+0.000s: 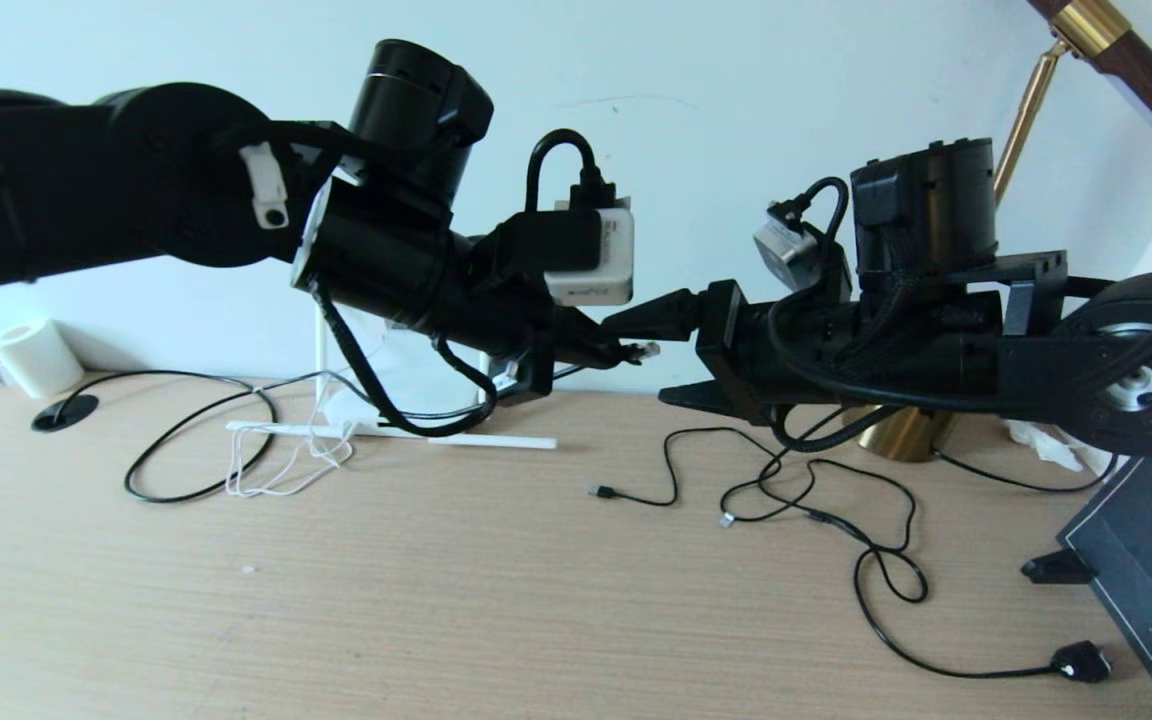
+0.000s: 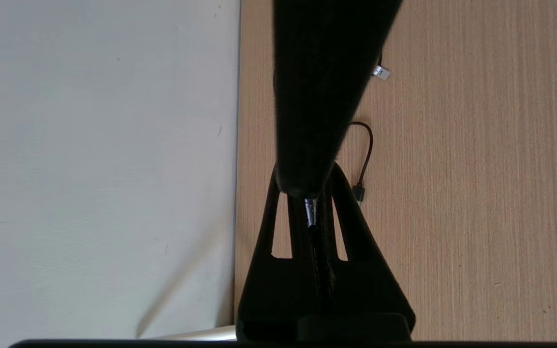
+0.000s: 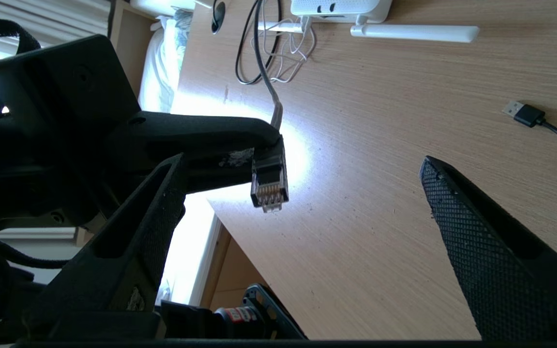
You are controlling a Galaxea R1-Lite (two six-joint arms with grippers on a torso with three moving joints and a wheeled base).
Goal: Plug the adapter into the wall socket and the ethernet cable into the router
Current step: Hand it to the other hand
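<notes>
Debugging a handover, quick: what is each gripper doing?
Left gripper: shut on the black ethernet cable, just behind its clear-tipped connector.
Right gripper: open, holding nothing.

Black ethernet cable (image 3: 270,181) plug held above desk; white router (image 3: 339,9) by wall.

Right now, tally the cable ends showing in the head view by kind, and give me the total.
Clear-tipped ethernet connector, pinched in the left gripper: 1
Black USB plug lying on the desk: 1
Small silver-tipped plug lying on the desk: 1
Chunky black plug lying on the desk: 1
Total: 4
</notes>
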